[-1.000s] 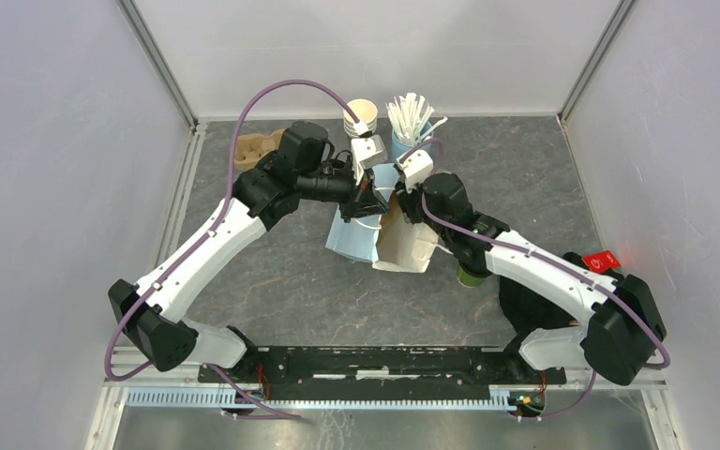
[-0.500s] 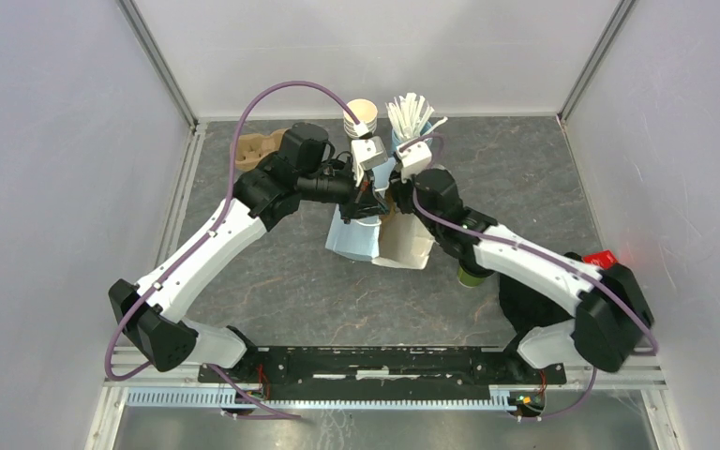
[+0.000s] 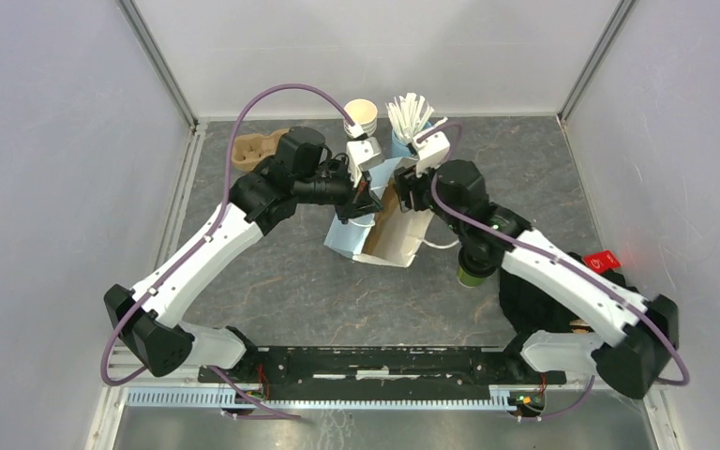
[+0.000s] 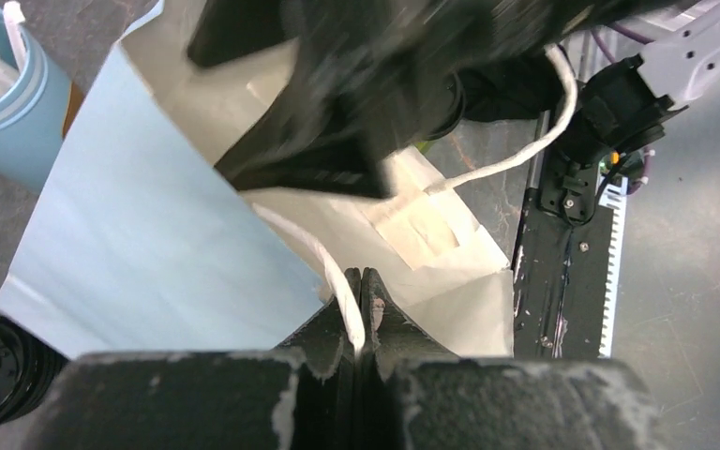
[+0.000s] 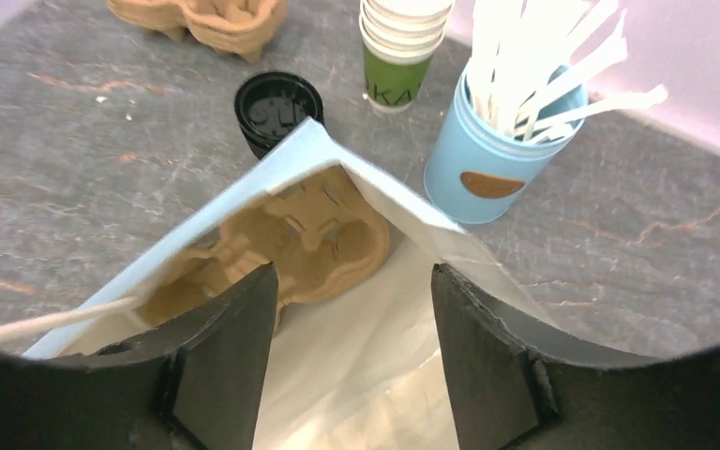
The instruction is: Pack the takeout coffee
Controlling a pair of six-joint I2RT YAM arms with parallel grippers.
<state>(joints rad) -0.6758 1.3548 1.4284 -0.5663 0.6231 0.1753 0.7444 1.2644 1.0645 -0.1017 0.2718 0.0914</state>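
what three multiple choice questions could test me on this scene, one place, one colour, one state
1. Where is the takeout coffee? A on the table, right of the bag; B inside the bag; C in a gripper.
2. What colour is the stirrer cup? A red; B blue; C black.
3. The left gripper is: A wide open; B shut on a lid; C shut on the bag handle.
Answers: 1 A, it stands on the table outside the bag. 2 B, its wall is light blue. 3 C, the white cord sits pinched in the closed jaws.
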